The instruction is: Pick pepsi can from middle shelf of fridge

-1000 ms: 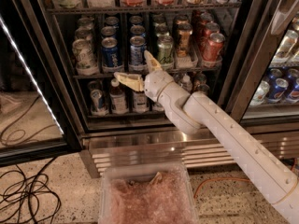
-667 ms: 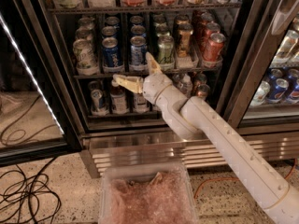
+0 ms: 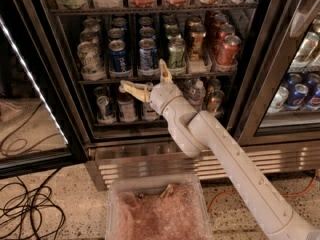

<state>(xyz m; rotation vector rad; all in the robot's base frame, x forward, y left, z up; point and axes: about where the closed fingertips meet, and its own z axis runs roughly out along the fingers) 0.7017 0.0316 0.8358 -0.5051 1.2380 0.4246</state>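
Black cables (image 3: pixel 22 209) lie coiled on the floor at the far left, in front of the fridge (image 3: pixel 140 161). Its middle shelf (image 3: pixel 100 80) holds rows of cans: a dark blue can (image 3: pixel 119 57) at the front, then the pepsi can (image 3: pixel 148 55) just to its right, then a green can (image 3: pixel 176 54). The gripper (image 3: pixel 142 75) sits at the shelf's front edge just below the pepsi can, spread wide with nothing in it. One finger points left, the other up between the pepsi and green cans. The white arm (image 3: pixel 235 169) slopes down to the right, above a clear plastic bin (image 3: pixel 150 181) on the floor.
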